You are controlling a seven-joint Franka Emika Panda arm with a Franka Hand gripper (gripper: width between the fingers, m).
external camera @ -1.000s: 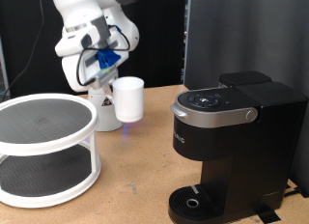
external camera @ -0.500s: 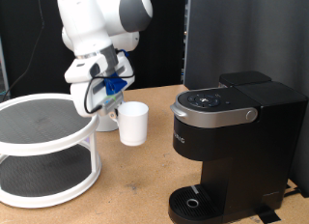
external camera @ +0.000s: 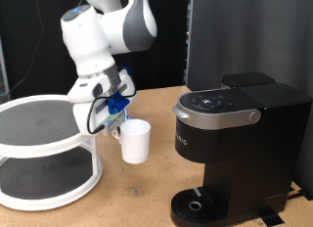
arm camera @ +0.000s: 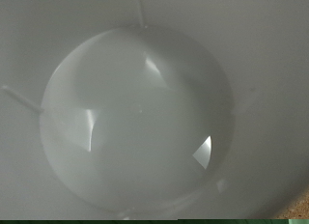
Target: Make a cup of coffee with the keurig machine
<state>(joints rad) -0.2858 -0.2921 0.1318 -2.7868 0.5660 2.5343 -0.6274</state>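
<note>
Black and boxy, the keurig machine (external camera: pixel 235 149) stands nearest in the exterior view, to that view's right of the pincer (external camera: pixel 119 126), its front lettering too small to read. The pincer is clamped on the white cup (external camera: pixel 135 141), carried above the wooden desk (external camera: pixel 127 198) beside a white two-tier stand (external camera: pixel 44 149). Only the wrist view looks into the cup's empty, glossy inside (arm camera: pixel 135 113); the white arm (external camera: pixel 103 36) bends down from above.

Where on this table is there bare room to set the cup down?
Bare wood lies between the two-tier rack and the keurig machine, in front of the cup. The machine's drip tray also stands empty. It is crowded behind the cup, where the gripper holds it.
</note>
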